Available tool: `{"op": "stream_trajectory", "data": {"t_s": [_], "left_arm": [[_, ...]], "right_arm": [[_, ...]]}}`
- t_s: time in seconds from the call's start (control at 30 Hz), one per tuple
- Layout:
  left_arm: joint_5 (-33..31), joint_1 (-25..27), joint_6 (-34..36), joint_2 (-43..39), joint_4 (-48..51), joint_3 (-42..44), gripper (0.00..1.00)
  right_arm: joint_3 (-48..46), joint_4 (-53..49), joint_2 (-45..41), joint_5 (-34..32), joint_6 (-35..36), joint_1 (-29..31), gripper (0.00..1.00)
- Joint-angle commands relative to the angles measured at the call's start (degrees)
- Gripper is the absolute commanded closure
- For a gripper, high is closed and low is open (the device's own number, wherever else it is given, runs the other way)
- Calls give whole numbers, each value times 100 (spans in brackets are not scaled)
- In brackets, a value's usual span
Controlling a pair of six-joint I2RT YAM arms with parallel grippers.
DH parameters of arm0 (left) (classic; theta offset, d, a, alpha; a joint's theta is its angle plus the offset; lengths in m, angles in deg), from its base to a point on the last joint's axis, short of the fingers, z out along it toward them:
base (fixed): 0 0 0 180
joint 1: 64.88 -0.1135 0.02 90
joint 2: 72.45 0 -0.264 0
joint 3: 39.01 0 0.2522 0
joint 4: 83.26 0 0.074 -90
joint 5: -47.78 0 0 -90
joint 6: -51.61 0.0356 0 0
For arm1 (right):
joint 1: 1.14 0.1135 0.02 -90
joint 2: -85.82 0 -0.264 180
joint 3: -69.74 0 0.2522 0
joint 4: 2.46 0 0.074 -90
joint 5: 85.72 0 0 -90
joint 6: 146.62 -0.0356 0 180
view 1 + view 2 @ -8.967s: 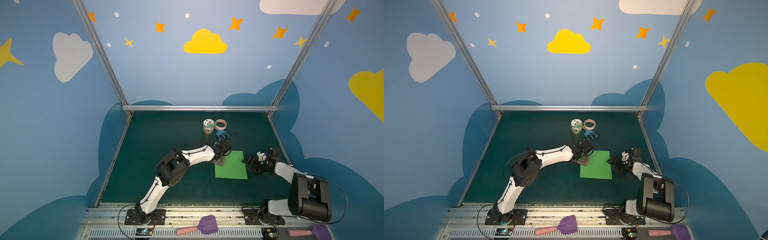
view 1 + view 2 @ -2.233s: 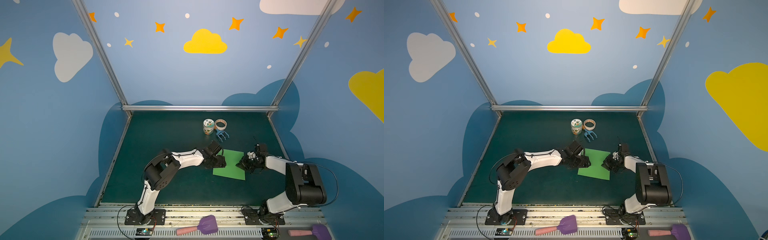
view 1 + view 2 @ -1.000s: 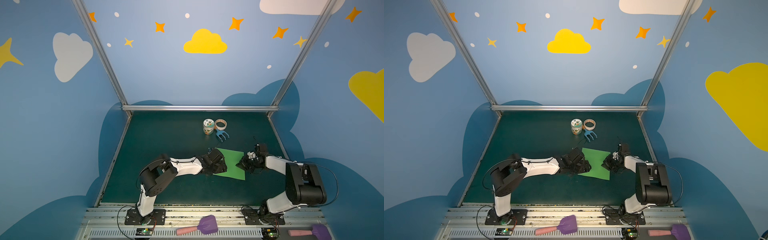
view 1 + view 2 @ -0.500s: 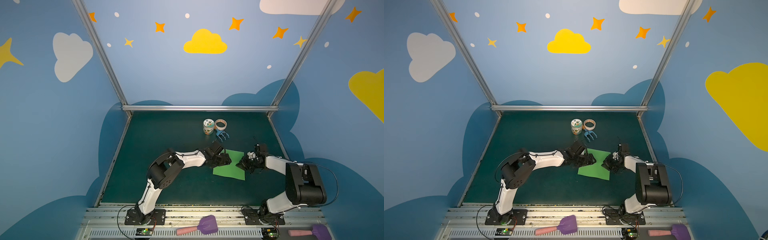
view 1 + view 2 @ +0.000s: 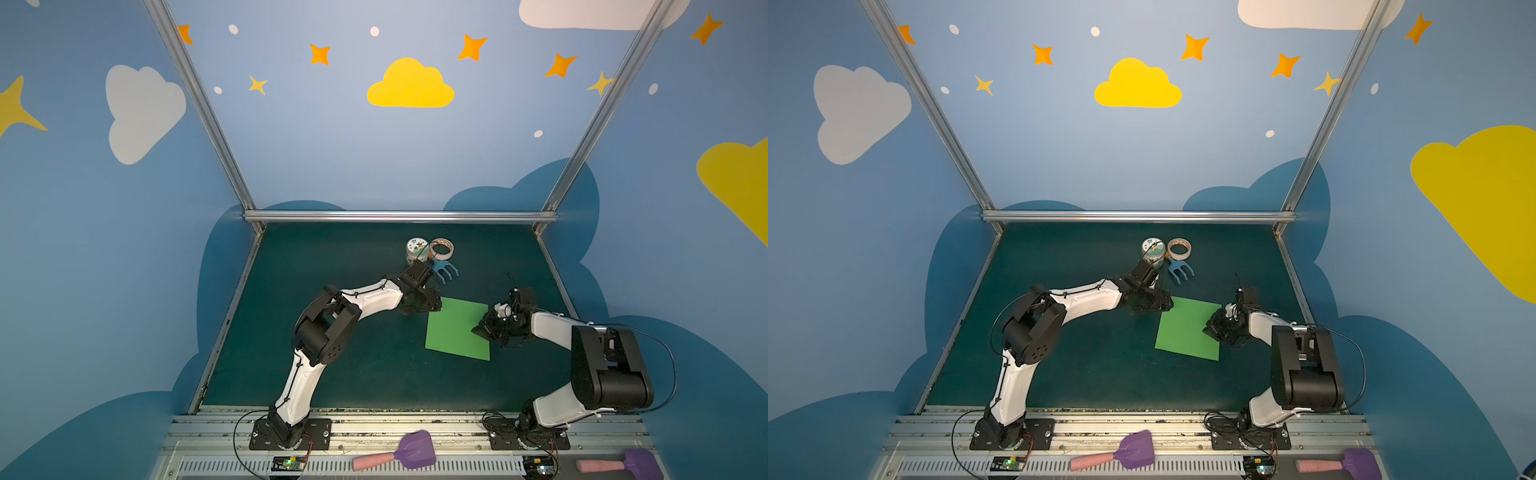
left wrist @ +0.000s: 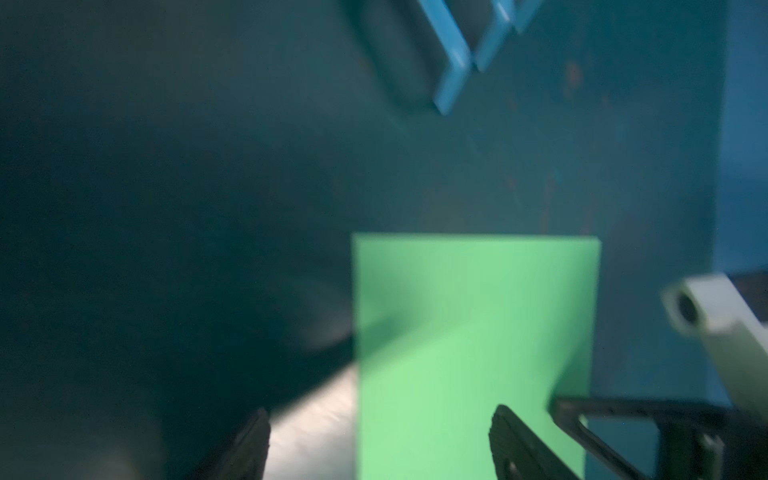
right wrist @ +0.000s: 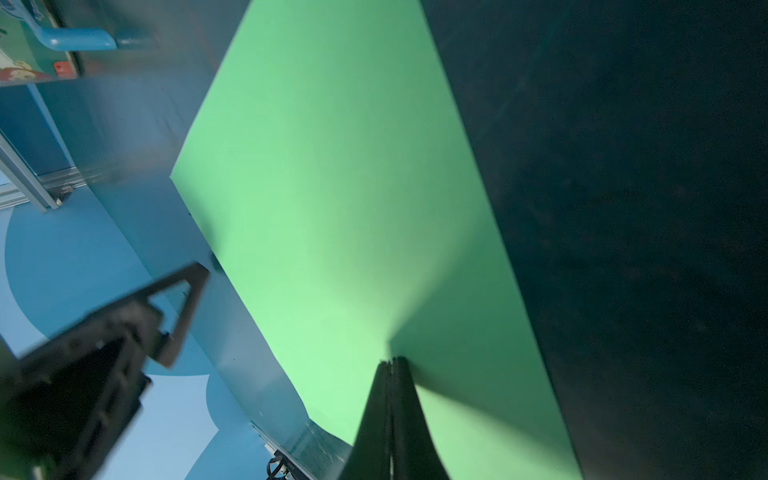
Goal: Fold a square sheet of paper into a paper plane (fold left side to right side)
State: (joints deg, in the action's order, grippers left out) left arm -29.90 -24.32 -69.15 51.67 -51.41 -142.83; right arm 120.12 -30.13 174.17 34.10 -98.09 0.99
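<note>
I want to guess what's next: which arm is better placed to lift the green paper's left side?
Probably left. The left gripper is open at the left edge of the green paper; the right gripper is shut, tip resting near its right edge.

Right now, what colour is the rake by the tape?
Light blue rake, clearest in a top view.

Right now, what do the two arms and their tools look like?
The left arm and right arm have white link shells and bulky black joint housings. Thin black cables run along them and loop out near the joints. The left tool and right tool are black, with flat tapering fingers.
</note>
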Motion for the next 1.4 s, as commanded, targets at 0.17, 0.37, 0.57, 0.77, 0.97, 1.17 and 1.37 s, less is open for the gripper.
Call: {"op": "stream_trajectory", "data": {"t_s": [0.17,0.37,0.57,0.77,0.97,1.17,1.37], "left_arm": [[209,-127,1245,811,1118,-1186,24],[547,-2,1279,1183,1273,-1603,26],[796,327,1127,1111,1041,-1335,26],[1053,487,777,970,606,-896,26],[1011,519,498,691,214,-481,26],[446,600,356,-9,176,74,25],[362,711,352,-501,307,346,24]], "right_arm": [[-145,-349,-11,-151,113,44,97],[-155,-375,-29,-146,111,46,96],[-155,-371,-33,-146,100,50,96],[-155,-384,-37,-138,104,49,96],[-151,-417,-54,-125,133,39,96],[160,-1121,-710,-351,611,-29,91],[795,-1784,-1232,-1218,747,-257,44]]}}
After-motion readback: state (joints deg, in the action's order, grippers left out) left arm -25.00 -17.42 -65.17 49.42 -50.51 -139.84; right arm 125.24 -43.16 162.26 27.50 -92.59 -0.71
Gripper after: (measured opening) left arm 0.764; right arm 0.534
